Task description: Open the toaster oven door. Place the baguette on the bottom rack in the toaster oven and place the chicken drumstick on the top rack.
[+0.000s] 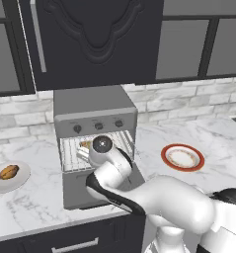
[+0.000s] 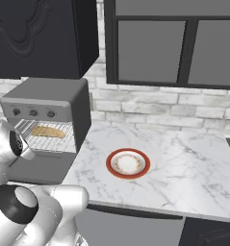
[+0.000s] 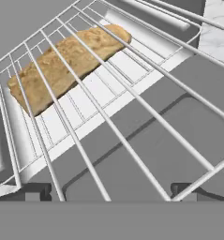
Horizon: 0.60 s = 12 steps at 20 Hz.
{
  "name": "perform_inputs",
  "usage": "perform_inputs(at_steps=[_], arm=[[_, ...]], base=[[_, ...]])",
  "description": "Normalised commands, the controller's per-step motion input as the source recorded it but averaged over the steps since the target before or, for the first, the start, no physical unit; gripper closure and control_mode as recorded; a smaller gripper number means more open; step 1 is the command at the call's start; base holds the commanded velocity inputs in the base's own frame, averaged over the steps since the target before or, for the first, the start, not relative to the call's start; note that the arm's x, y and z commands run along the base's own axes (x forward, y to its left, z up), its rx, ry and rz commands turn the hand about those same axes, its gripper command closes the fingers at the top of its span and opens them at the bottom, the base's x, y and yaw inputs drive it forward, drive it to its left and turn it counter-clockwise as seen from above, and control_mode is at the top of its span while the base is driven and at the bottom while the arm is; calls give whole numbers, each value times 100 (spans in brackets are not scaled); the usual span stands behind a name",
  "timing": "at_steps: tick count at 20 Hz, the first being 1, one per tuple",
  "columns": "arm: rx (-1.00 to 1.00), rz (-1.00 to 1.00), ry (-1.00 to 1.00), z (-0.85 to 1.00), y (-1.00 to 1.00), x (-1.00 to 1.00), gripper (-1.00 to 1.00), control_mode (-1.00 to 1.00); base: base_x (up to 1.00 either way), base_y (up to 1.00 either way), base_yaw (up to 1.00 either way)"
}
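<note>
Marble counter [image 1: 208, 133], left to right: drumstick [image 1: 7, 172] on white plate [image 1: 20, 180], well apart from oven [image 1: 92, 108]. Door [image 1: 85, 190] down flat. Baguette [image 3: 66, 63] lying on bottom rack [image 3: 108, 86], seen thru top rack [image 3: 132, 126]. Gripper [image 3: 111, 194] at oven mouth, fingers spread wide, holding nothing. Red-rimmed plate [image 2: 128, 164] at right.

No legible text or markings anywhere

red-rimmed plate [image 1: 182, 157]; white plate [image 1: 11, 184]; marble counter [image 2: 193, 168]

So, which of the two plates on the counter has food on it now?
The white plate left of the toaster oven; the chicken drumstick lies on it. The red-rimmed plate to the right holds no food.
</note>
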Motion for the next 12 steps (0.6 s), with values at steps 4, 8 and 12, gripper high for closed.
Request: perform_inputs(at_steps=[4,8,12], arm=[[-30,-2,58,-61,13,-74,-100,-100],[-26,-4,75,-43,15,-66,-100,-100],[-5,-9,93,0,11,-47,-100,-100]], base=[[0,0,0],[0,0,0],[0,0,0]])
